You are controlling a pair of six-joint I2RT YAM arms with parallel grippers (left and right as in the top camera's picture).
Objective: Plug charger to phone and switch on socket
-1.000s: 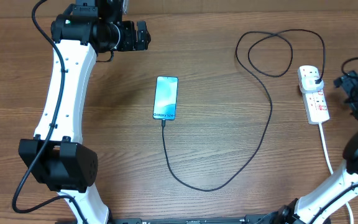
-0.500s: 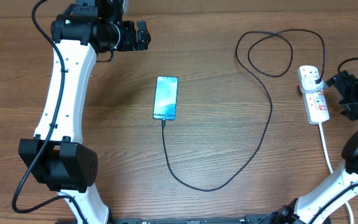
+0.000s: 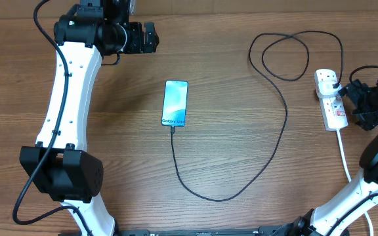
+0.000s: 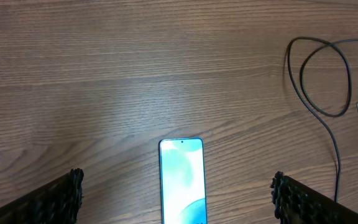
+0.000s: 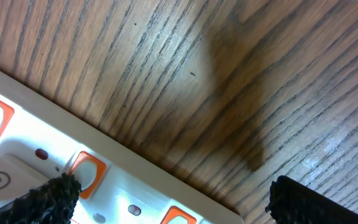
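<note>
The right gripper (image 3: 355,105), jaws wide and empty, hangs just beside the white oblong socket strip (image 3: 333,115). The left gripper (image 3: 152,37) is wide open also, empty, beyond the slim blue-screen phone (image 3: 175,103).

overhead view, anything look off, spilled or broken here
Nothing stands out. The phone lies flat with its screen lit. The charger sprawls in a slack curve with a loose loop near the socket, and its white plug sits in that socket. No spill or damage shows.
</note>
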